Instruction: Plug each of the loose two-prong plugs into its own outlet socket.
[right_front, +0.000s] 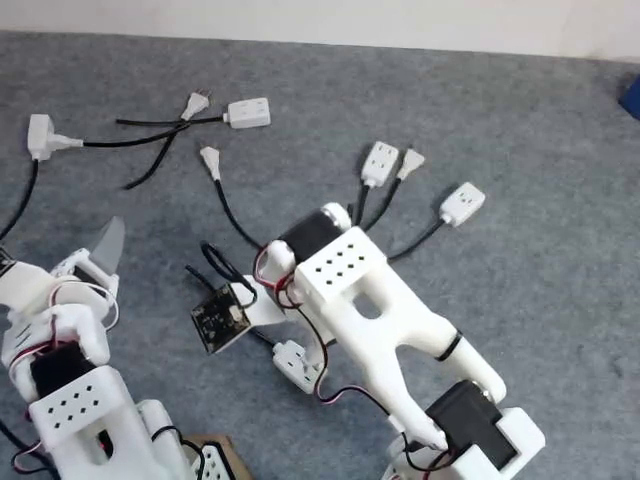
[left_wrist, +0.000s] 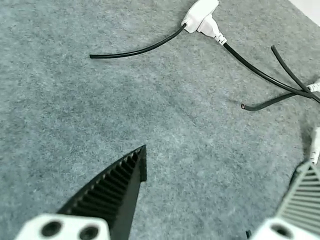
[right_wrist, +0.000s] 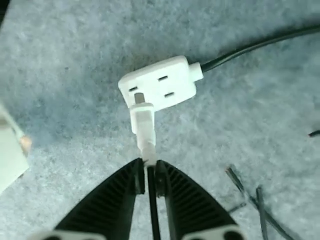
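The right gripper (right_wrist: 148, 167) is clamped shut on the black cord (right_wrist: 151, 205) just behind a white plug (right_wrist: 142, 120). The plug's prongs meet one end socket of a white outlet (right_wrist: 162, 85); how deep they sit cannot be told. In the high view this outlet (right_front: 297, 362) lies at about six o'clock from the middle of the grey mat (right_front: 520, 120), under the right arm. The likeliest trouble is the hold itself: the jaws pinch the soft cord, not the plug body, so a push may buckle the cord or tip the plug sideways instead of seating it. Nothing pins the outlet, so it may slide or swivel away under pressure. The left gripper (left_wrist: 225, 156) hangs with its jaws wide apart and empty at about nine o'clock, too far off to brace it. Two more loose plugs (right_front: 210, 158) (right_front: 197, 103) lie toward eleven o'clock, one more (right_front: 410, 160) toward one o'clock.
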